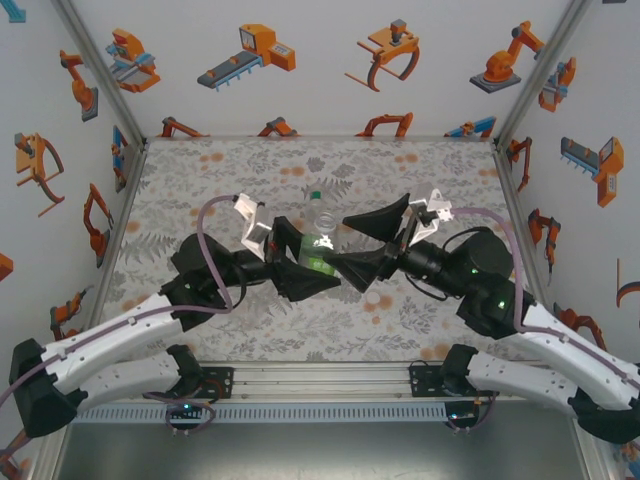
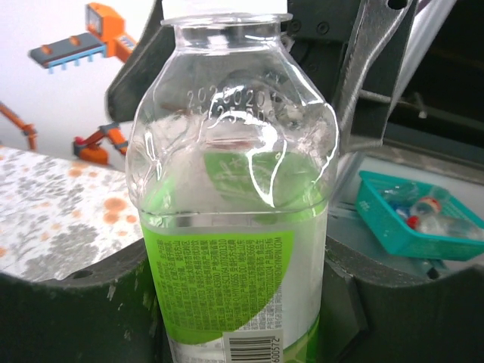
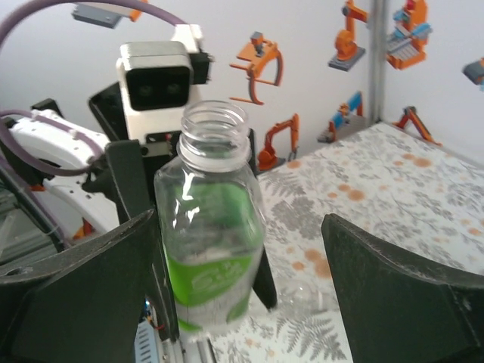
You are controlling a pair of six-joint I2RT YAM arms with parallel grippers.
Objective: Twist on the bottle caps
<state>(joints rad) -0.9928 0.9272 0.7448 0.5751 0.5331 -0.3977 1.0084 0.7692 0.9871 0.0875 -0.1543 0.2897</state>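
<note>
A clear bottle with a green label (image 1: 320,255) (image 2: 227,257) (image 3: 213,249) stands upright, and my left gripper (image 1: 300,262) (image 2: 238,302) is shut on its lower body. Its neck (image 3: 215,132) is open, with no cap on it. My right gripper (image 1: 366,246) (image 3: 240,253) is open, with the bottle between its fingers (image 3: 83,295) and closer to the left one, touching neither. A second clear bottle with a green cap (image 1: 316,208) is just beyond; I cannot tell whether it stands or lies. The white caps are out of view.
A faint clear round object (image 3: 302,299) rests on the floral tabletop (image 1: 200,200) beside the held bottle. A teal basket (image 2: 378,219) holding small items sits off past the right arm. Metal frame posts and printed walls enclose the table.
</note>
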